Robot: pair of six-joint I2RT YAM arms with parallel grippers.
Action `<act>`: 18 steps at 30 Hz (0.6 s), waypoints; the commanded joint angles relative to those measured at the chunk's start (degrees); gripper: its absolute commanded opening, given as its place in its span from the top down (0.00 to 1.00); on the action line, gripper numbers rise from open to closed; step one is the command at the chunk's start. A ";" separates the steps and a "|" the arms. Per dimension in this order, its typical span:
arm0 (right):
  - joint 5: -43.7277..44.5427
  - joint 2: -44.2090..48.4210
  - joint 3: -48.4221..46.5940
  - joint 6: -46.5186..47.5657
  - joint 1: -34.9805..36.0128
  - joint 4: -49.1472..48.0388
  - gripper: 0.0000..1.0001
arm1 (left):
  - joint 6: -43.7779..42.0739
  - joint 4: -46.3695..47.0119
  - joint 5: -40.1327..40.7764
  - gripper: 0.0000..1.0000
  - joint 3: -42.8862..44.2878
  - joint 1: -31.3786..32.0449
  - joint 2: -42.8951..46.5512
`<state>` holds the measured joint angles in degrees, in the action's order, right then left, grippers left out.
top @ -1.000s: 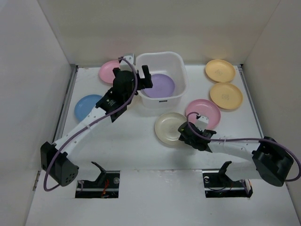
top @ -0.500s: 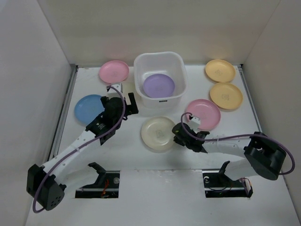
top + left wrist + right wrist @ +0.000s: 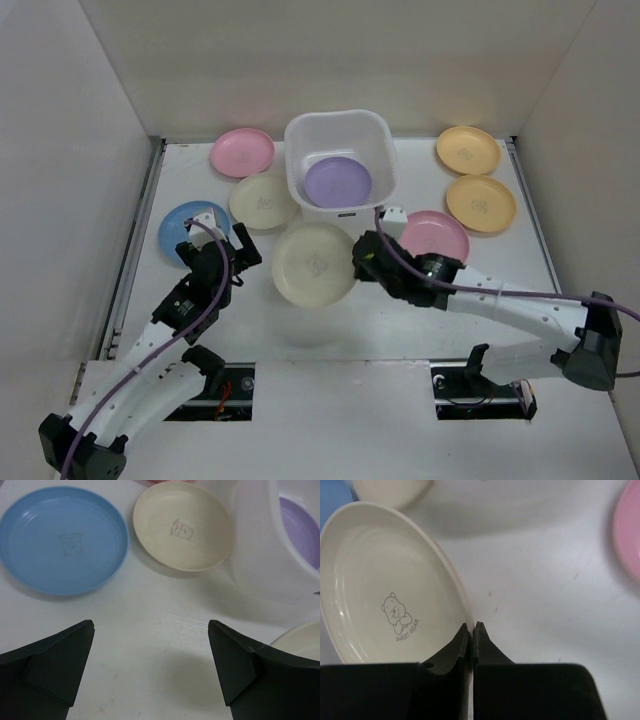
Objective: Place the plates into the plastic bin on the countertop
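White and matte, the flat countertop (image 3: 290, 335) fills the overhead view. At upper centre stands the translucent white squarish plastic bin (image 3: 340, 212), with a small round purple plastic plate (image 3: 337, 181) flat on its floor. Six other plates lie loose around it: a pink plate (image 3: 242, 151), a second cream plate (image 3: 263, 200) and a blue plate (image 3: 190, 225) at the left, another pink one (image 3: 432, 237) and two yellow-orange plates (image 3: 468, 149) at the right.

The shallow cream plastic plate with a bear print (image 3: 313, 263) sits just below the bin in the frame. My right gripper (image 3: 471, 626) is clenched on its right-hand rim. I judge from the shadow beneath that it is off the surface.

It looks light and stiff but glossy, so I expect a thin edge pinch to let it swing or slip. The rim is the only place to take it.

My left gripper (image 3: 150, 625) hangs released over bare countertop at lower left, holding nothing.
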<state>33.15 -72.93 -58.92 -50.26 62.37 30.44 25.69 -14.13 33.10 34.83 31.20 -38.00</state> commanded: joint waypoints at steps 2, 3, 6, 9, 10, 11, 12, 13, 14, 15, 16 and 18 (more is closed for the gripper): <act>6.58 3.23 -9.53 13.94 -10.01 -1.15 1.00 | 4.54 -2.39 1.70 0.00 -2.92 1.27 1.87; 6.23 3.05 -11.29 16.40 -12.38 -3.08 1.00 | 4.80 -2.39 1.88 0.00 -3.45 1.27 2.05; 3.08 -1.15 -17.00 23.00 -20.73 -8.28 1.00 | 5.42 -2.31 1.79 0.00 -4.59 1.10 1.62; -1.84 -9.31 -23.85 25.21 -28.55 -10.74 1.00 | 6.03 -1.69 1.61 0.00 -5.21 1.45 0.56; -3.42 -12.39 -26.31 25.30 -30.58 -11.27 1.00 | 6.12 -1.60 1.53 0.00 -5.30 1.62 0.38; -4.83 -15.64 -28.86 25.65 -32.16 -11.80 1.00 | 6.30 -1.43 1.44 0.00 -5.47 1.62 0.21; -5.89 -18.71 -31.32 25.91 -33.31 -12.15 1.00 | 6.39 -1.34 1.44 0.00 -5.56 1.71 0.21; -6.60 -21.62 -33.78 26.26 -34.11 -12.33 1.00 | 6.47 -1.34 1.35 0.00 -5.65 1.71 0.21; -6.95 -24.60 -36.33 26.79 -34.64 -12.42 1.00 | 6.56 -1.43 1.26 0.00 -5.65 1.80 0.29; -7.22 -27.50 -38.97 27.58 -34.99 -12.42 1.00 | 6.56 -1.69 1.26 0.00 -5.74 1.89 0.38; -7.22 -30.49 -41.52 28.37 -35.25 -12.16 1.00 | 6.74 -1.86 1.26 0.00 -5.74 1.89 0.47; -7.22 -35.77 -46.00 29.69 -35.52 -11.63 1.00 | 6.91 -2.04 1.18 0.00 -5.74 1.98 0.64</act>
<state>28.51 -104.44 -98.41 -24.12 26.59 21.02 31.44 -16.62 33.47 29.58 32.71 -37.80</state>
